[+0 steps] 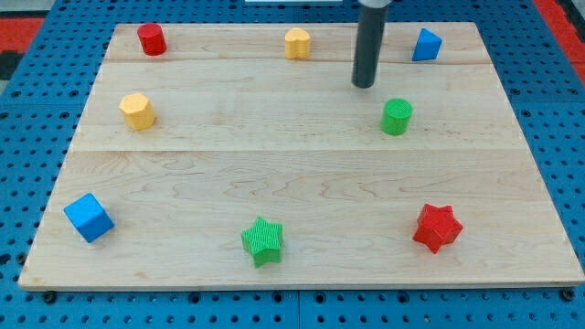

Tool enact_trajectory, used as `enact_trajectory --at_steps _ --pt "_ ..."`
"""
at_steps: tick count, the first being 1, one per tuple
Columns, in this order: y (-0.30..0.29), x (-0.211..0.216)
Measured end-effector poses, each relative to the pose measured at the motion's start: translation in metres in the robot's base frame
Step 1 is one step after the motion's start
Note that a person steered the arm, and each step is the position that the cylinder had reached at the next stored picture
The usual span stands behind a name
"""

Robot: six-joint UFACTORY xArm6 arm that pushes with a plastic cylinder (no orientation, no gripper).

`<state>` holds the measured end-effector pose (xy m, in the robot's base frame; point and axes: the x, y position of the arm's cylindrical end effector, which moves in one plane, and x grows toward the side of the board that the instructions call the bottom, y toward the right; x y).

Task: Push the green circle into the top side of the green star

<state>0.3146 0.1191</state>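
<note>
Nearest you, the green star (263, 240) lies at the frame's lower centre, with the blue cube (89, 217) at lower left and the red star (437, 228) at lower right. Farther up, right of centre, you see the green circle (396, 117). My tip (365, 85) stands just up-left of it, apart; it is a bare rod, holding nothing.

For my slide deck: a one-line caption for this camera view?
My tip hovers up-left of the green circle, apart from it, with the green star far toward the board's bottom.
</note>
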Motion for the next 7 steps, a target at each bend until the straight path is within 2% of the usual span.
enact_trajectory --at_steps 1,2,3,4,6,7 --pt "0.075 0.019" --pt "0.037 0.074" --pt "-0.037 0.103" --pt "-0.02 0.065" --pt "-0.109 0.13" --pt "-0.105 0.104"
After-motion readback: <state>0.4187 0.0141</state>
